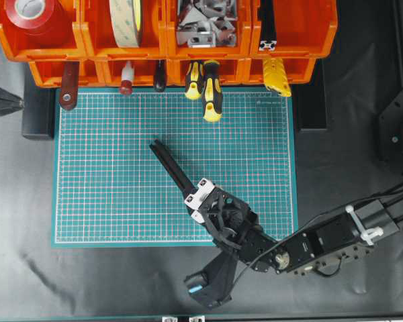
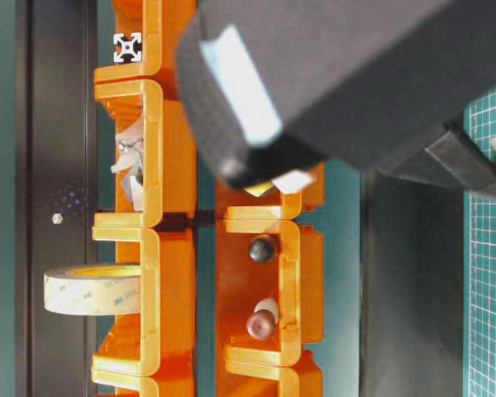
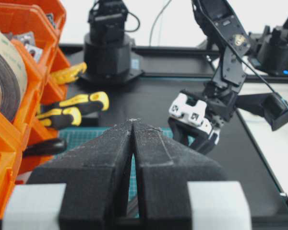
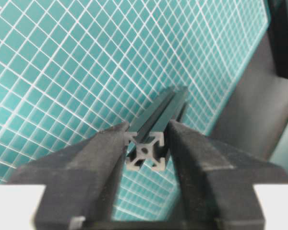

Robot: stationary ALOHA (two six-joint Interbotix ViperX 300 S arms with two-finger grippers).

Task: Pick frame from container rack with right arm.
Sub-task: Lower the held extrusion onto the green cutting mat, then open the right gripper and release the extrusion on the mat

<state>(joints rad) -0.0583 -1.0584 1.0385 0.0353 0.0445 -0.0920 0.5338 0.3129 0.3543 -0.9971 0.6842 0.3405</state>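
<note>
The frame, a slim black grooved bar, slants across the middle of the green mat. My right gripper is shut on its near end, the square slotted end face sitting between both fingers just above the mat. Its far end reaches down toward the mat. The container rack of orange bins spans the back edge, well away from this gripper. My left gripper is shut on nothing, its tips together, off the mat's left side and facing the right gripper.
Another black bar end shows in the rack's top right bin. Yellow-and-black screwdrivers and other tool handles hang out of the lower bins over the mat's back edge. Tape rolls and metal brackets fill the upper bins.
</note>
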